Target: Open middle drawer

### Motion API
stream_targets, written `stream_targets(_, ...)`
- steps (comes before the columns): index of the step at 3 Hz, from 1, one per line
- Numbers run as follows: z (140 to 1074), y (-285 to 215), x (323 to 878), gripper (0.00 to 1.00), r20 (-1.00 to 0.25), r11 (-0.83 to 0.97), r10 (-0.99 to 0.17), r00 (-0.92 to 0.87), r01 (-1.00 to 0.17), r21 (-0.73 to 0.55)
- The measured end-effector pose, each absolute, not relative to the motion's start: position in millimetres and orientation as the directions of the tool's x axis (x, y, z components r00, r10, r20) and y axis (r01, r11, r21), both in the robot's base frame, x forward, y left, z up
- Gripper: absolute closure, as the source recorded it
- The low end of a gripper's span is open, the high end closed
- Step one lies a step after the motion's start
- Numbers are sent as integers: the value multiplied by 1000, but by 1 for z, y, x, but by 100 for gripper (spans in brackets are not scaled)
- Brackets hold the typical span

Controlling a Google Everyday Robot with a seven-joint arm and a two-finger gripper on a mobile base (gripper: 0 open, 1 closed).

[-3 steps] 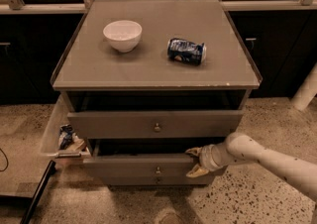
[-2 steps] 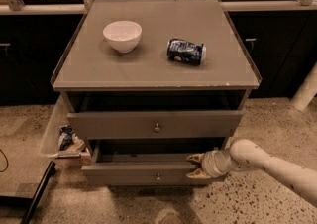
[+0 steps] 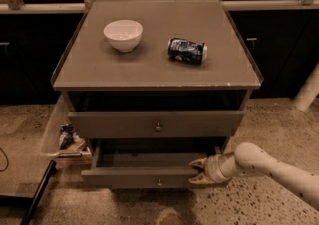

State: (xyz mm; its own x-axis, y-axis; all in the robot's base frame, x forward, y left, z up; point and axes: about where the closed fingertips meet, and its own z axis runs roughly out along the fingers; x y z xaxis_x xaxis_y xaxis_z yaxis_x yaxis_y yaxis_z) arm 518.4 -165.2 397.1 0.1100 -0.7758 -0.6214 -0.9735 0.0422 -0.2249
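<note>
The grey cabinet (image 3: 149, 69) shows two drawer fronts. The upper one (image 3: 114, 124) has a small round knob (image 3: 158, 127). Below it the middle drawer (image 3: 129, 177) is pulled out towards me. Its knob (image 3: 159, 182) shows at the front and its shallow grey tray (image 3: 149, 160) is partly exposed. My gripper (image 3: 199, 171) is at the right end of this drawer's front. One finger is behind the panel and one is in front, closed on it. My white arm (image 3: 269, 167) comes in from the lower right.
A white bowl (image 3: 122, 35) and a blue can (image 3: 187, 51) lying on its side sit on the cabinet top. A pale bin with packets (image 3: 65, 137) hangs at the cabinet's left side. A white post (image 3: 309, 89) stands at the right, and a dark bar (image 3: 37, 194) lies on the floor at the lower left.
The middle drawer has slid further out towards me, so more of its tray shows. My gripper has moved with its right end.
</note>
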Motion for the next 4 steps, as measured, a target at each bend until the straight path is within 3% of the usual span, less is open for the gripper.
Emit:
stream_targets(1,397,-165,518,81,-621,42,-776,110,-973,-225)
stream_targets(3,399,-164,517,35,-633,31,-766,111,-977,-209)
stream_targets(4,398,-169,488,38,-662,0,-738,130,-981,-192)
